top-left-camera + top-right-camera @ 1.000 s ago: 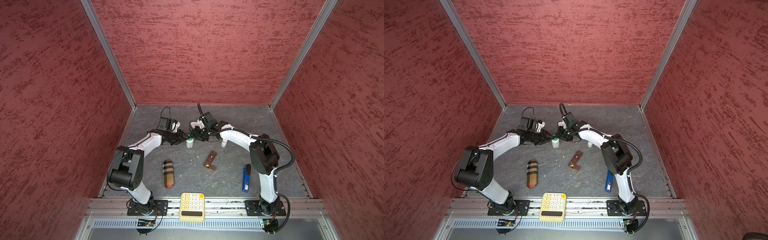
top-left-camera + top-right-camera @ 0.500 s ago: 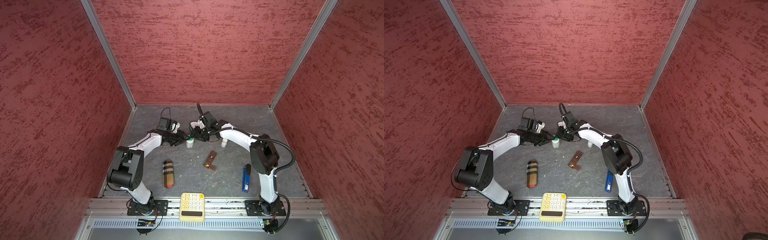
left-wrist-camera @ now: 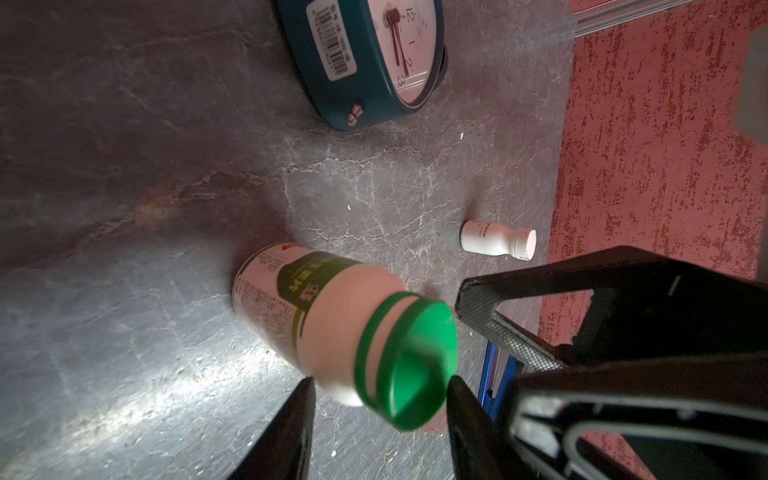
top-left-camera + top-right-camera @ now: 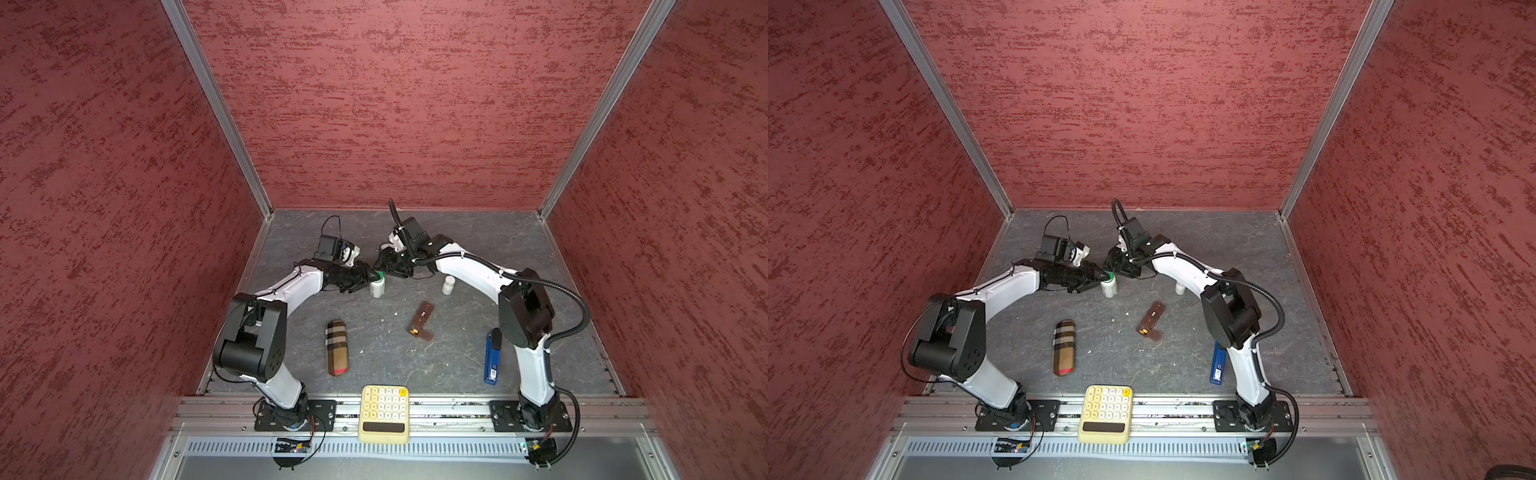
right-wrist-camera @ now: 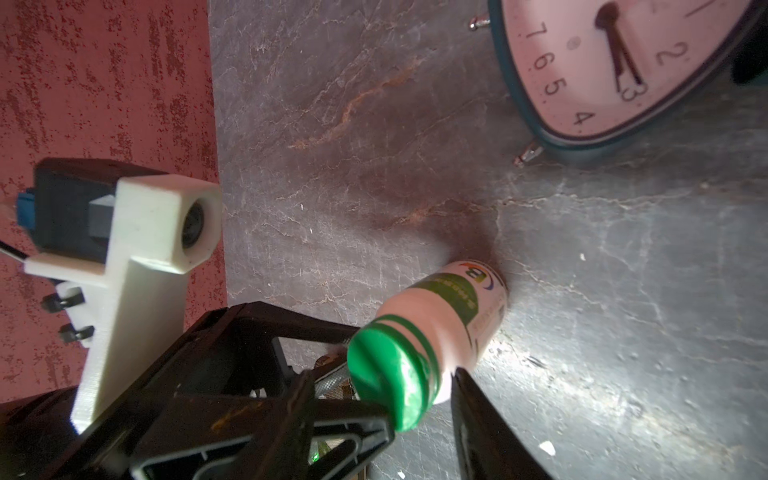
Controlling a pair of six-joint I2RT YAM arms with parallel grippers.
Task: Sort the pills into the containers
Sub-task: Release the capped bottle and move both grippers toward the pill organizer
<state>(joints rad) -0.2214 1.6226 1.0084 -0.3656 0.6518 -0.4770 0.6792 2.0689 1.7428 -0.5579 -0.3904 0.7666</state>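
The white bottle with a green cap (image 4: 377,286) (image 4: 1108,286) stands on the grey floor between both grippers. My left gripper (image 4: 371,277) (image 3: 378,419) is open, one finger on each side of the cap (image 3: 409,361), and a gap shows on at least one side. My right gripper (image 4: 385,272) (image 5: 386,415) is also open around the same cap (image 5: 388,374). The containers, a brown pill-box strip (image 4: 420,320) (image 4: 1151,319), lie nearer the front, with a short piece at one end. Tiny white pills (image 4: 397,313) (image 5: 546,446) lie loose on the floor.
A small all-white bottle (image 4: 447,285) (image 3: 496,243) stands right of the grippers. A teal clock (image 3: 365,62) (image 5: 623,70) lies just behind them. Nearer the front are a plaid case (image 4: 337,347), a blue stapler (image 4: 492,357) and a yellow calculator (image 4: 384,413).
Both grippers' jaws have widened around the green cap. The arms and the bottle have hardly moved.
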